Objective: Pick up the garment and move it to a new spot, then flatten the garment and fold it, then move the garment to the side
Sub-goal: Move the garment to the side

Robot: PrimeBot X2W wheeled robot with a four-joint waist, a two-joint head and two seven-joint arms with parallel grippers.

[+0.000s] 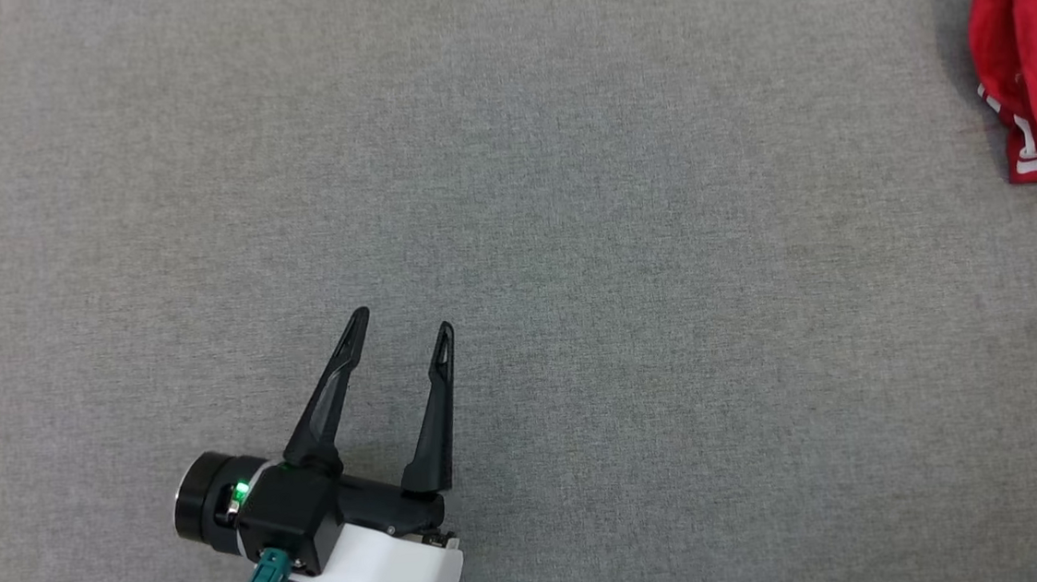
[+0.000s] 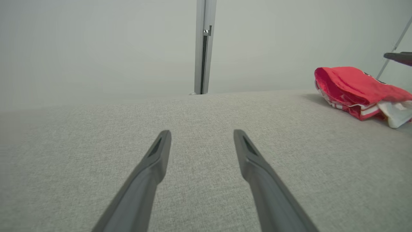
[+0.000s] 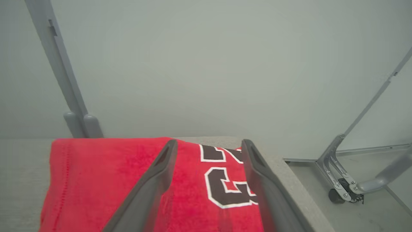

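Head view: left gripper (image 1: 401, 320) low on the left, jaws spread, nothing between them, over bare grey table (image 1: 625, 227). Garment (image 1: 1031, 47) is a red bundle at the far right edge, upper corner, partly cut off by the frame, well apart from that gripper. White trim stripes show along its lower hem.

Left wrist view: both fingers apart, pointing across empty table towards a grey post (image 2: 204, 48). The garment sits on the right as a low folded stack with a rounded fold on its near-left side and white fabric poking out at the right. A dark tip at the upper right edge is probably the other arm's finger, can't be sure.

Right wrist view: right gripper (image 3: 209, 141) directly over the garment, jaws spread, one finger on each side of the black white-edged numeral, pinching nothing. Contact with the cloth can't be told. The garment lies by the table's right edge, with a metal frame (image 3: 341, 174) on the floor beyond.

Handling, my guess: light, soft, floppy jersey knit. It won't hold its shape and the layers may slide apart if only the top one is pinched. Not fragile. Best hold looks like the thick folded edge, jaws going under all the layers. Looks already folded and off to the side, so the task seems near done.
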